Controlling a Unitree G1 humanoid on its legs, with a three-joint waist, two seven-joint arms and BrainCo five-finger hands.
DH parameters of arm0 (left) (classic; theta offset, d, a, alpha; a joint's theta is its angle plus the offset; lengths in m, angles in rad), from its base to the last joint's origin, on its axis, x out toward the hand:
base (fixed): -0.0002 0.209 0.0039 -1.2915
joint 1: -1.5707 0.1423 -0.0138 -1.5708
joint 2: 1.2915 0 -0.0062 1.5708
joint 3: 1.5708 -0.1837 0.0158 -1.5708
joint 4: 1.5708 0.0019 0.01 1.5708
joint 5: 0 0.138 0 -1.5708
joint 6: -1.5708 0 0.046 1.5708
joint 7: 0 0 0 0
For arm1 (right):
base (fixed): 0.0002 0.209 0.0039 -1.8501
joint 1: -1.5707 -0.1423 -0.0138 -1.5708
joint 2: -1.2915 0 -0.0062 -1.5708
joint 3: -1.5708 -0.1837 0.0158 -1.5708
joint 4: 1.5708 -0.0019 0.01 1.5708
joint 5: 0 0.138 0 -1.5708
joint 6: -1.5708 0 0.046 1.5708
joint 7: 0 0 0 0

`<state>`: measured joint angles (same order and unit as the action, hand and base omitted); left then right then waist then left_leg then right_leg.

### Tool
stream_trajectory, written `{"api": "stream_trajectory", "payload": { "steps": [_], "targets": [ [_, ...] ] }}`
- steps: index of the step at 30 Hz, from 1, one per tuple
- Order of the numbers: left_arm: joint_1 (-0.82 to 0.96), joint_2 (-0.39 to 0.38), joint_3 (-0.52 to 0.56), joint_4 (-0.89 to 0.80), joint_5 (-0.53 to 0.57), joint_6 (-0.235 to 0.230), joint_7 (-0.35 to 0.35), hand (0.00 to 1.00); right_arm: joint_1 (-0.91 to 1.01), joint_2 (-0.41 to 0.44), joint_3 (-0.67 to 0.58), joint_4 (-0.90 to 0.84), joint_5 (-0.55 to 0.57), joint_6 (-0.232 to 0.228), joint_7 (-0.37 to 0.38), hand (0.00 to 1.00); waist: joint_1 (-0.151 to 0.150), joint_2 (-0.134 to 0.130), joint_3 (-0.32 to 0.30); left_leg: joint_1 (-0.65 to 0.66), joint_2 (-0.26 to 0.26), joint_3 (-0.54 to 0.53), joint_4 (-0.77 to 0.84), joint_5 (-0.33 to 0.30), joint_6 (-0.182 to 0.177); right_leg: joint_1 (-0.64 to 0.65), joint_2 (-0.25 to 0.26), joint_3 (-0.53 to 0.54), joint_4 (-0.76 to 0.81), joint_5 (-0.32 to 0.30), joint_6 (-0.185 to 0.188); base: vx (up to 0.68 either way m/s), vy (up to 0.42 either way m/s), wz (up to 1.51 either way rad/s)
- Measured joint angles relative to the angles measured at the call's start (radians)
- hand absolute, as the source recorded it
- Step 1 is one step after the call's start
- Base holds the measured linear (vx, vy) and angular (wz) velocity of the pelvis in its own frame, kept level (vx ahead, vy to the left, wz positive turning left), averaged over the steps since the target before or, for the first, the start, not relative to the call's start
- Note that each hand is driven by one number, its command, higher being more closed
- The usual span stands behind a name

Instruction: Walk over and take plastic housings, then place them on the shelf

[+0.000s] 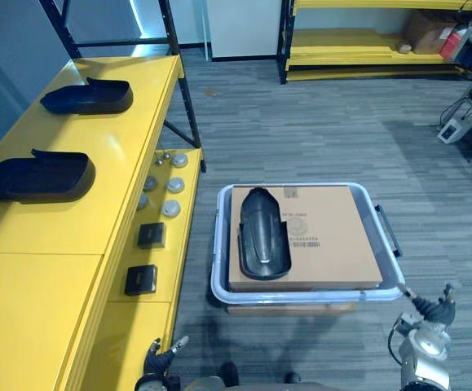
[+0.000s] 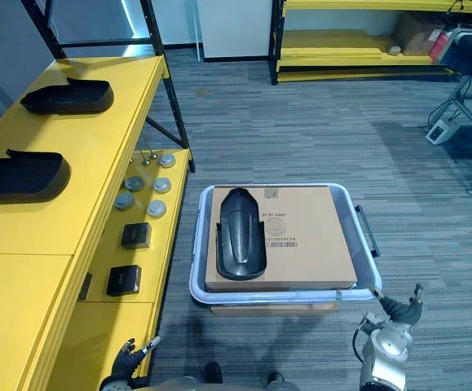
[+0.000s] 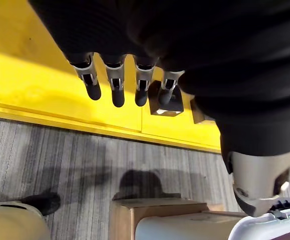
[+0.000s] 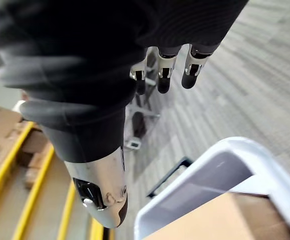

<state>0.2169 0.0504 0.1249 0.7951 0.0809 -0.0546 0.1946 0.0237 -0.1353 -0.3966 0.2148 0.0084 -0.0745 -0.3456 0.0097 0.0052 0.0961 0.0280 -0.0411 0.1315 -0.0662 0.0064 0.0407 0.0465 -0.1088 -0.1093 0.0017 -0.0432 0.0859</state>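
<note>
Left hand (image 3: 117,85) hangs low beside the yellow shelf (image 1: 72,269), fingers straight, empty. Right hand (image 4: 163,75) is low by the bin (image 1: 219,273)'s near right corner, fingers loose, nothing held.

One plastic housing (image 1: 263,234) lies along the left edge of the cardboard box (image 1: 333,244) in the bin. Box label (image 1: 302,232) has a barcode, print unreadable.

On the shelf's top surface: far housing (image 1: 87,98); near housing (image 1: 36,176), its end cut off.
</note>
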Motion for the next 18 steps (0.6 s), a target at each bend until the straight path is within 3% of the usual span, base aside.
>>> {"api": "stream_trajectory", "payload": {
  "steps": [5,10,14,16,18],
  "targets": [
    [0.000,0.008,-0.002,0.000,0.000,-0.002,-0.020,0.00,-0.041,0.000,0.175,-0.098,-0.079,-0.031,0.058,0.00,0.005,-0.015,-0.006,0.003,-0.011,-0.027,-0.028,0.020,-0.002,0.000,-0.004,-0.025,-0.003,0.003,0.003,-0.09,0.012,0.15],
    [0.006,0.018,-0.002,0.000,0.002,-0.011,-0.019,0.00,-0.134,-0.006,0.256,-0.033,-0.211,-0.032,0.088,0.00,0.025,-0.018,-0.002,-0.030,-0.029,-0.048,-0.028,0.028,0.010,-0.021,-0.019,-0.040,-0.009,0.012,0.018,0.00,0.044,0.13],
    [0.005,0.024,-0.002,-0.002,0.002,-0.014,-0.018,0.00,-0.249,-0.009,0.257,0.153,-0.282,0.017,0.078,0.00,0.060,-0.024,0.025,-0.062,-0.044,-0.072,-0.027,0.043,0.034,-0.036,-0.032,-0.068,-0.014,0.017,0.025,0.06,0.028,0.23],
    [0.000,0.024,-0.003,-0.006,0.002,-0.019,-0.016,0.00,-0.330,-0.008,0.257,0.237,-0.319,0.040,0.051,0.00,0.063,-0.021,0.057,-0.084,-0.049,-0.081,-0.027,0.052,0.044,-0.043,-0.036,-0.082,-0.019,0.024,0.030,0.05,0.019,0.24],
    [-0.003,0.025,-0.004,-0.018,0.001,-0.021,-0.005,0.00,-0.412,-0.005,0.253,0.305,-0.336,0.065,0.014,0.00,0.087,-0.019,0.095,-0.129,-0.053,-0.094,-0.004,0.052,0.044,-0.072,-0.039,-0.087,-0.022,0.038,0.031,0.05,0.031,0.19]
  ]
}}
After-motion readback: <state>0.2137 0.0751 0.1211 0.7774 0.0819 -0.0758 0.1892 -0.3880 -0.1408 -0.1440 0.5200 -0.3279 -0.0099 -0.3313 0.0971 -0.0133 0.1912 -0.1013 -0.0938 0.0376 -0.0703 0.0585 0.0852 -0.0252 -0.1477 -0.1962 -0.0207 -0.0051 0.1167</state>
